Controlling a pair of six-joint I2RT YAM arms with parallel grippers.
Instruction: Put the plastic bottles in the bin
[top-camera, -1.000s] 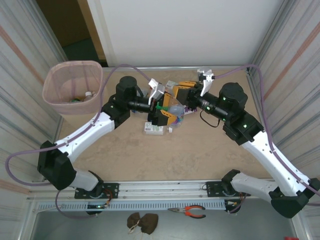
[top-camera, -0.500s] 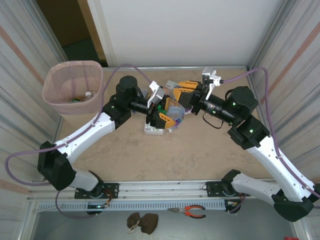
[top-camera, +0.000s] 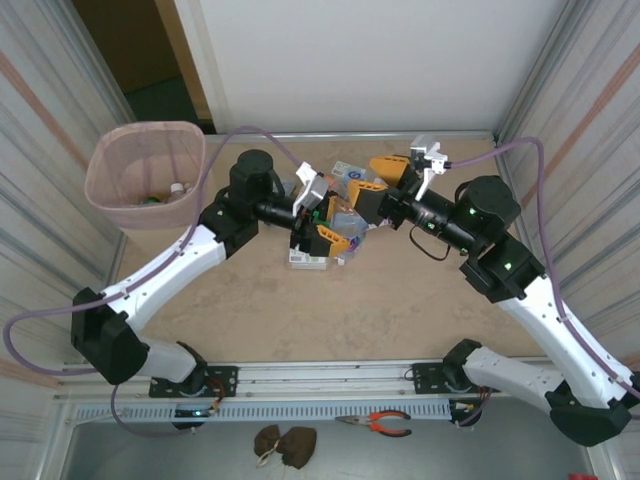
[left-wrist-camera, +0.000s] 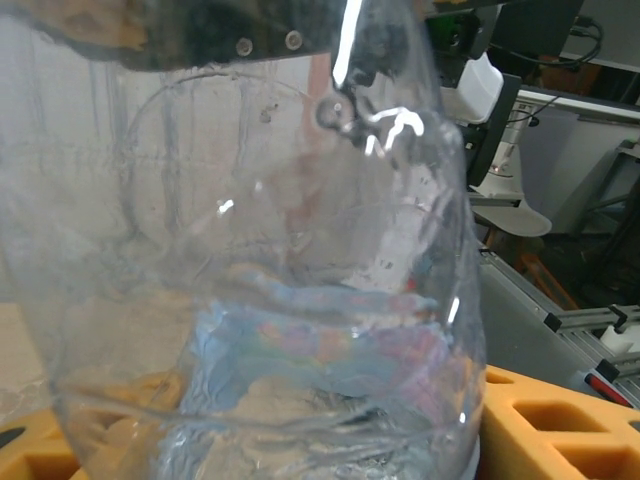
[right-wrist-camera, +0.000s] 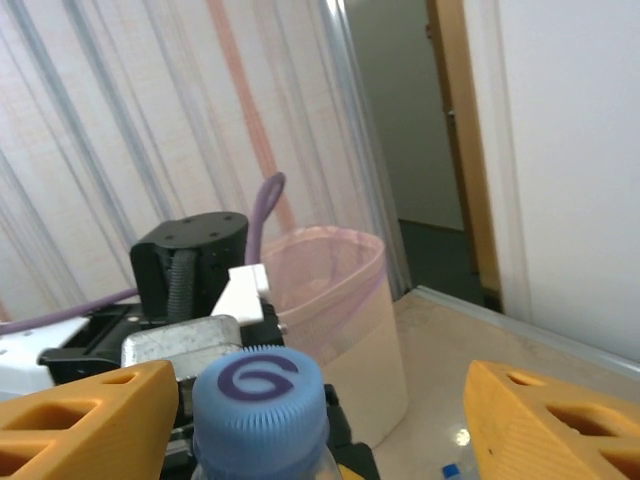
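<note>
Beige counter (top-camera: 400, 300), mid-span: clear plastic bottle (left-wrist-camera: 280, 300) held aloft.
Left gripper (top-camera: 325, 222) grasps its body; right gripper (top-camera: 366, 186) stands released around the cap (right-wrist-camera: 258, 385). Advise centring above pale-pink translucent bin (top-camera: 146, 127) before dropping.

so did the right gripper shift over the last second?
Yes. The right gripper has backed off rightward, away from the bin, jaws open, leaving the clear bottle in the left gripper.
</note>
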